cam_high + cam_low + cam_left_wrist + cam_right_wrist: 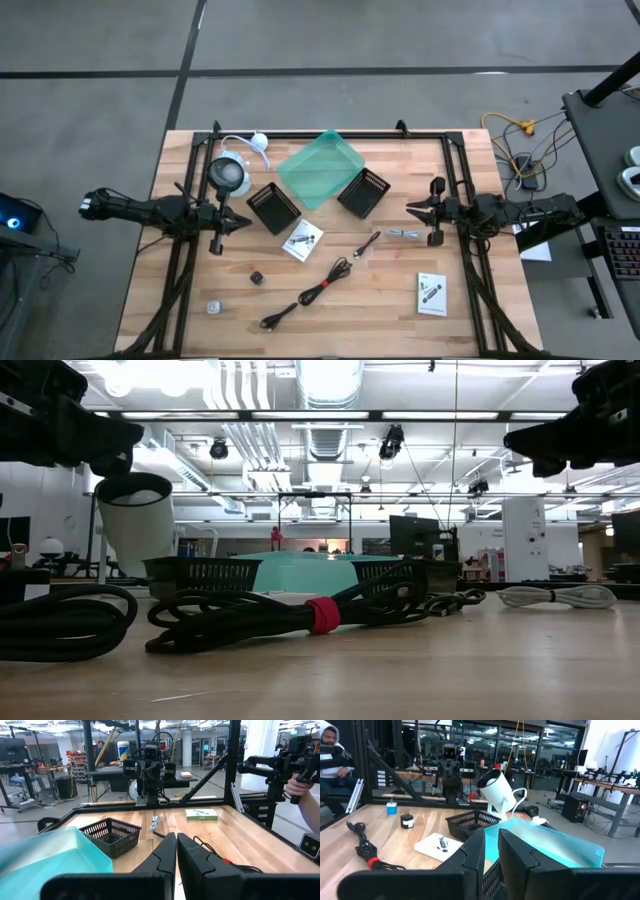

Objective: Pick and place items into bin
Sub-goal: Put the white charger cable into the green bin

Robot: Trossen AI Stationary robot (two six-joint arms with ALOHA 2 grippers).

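Waiting at opposite edges of the worktop (200, 310), both arms sit raised and clear of the objects, which looks like a ready pose before any pick. The left end effector (240, 225) has its fingers pressed nearly together and carries nothing; the right end effector (413, 209) shows a narrow gap between its fingers and is likewise empty.

Between them stands the teal bin (320, 168), flanked by two black mesh baskets (273, 209), so either arm can reach it. Every item lies loose in front of it: the black cable with red tie (318, 291), a short dark bundled cable (366, 246), a silvery piece (403, 235), one white printed packet (302, 240) near the left basket and another (431, 294) towards the right, a tiny black cube (257, 277) and a tiny pale piece (214, 307).

From table height the cable fills the foreground and hides most small items; packet print is unreadable.
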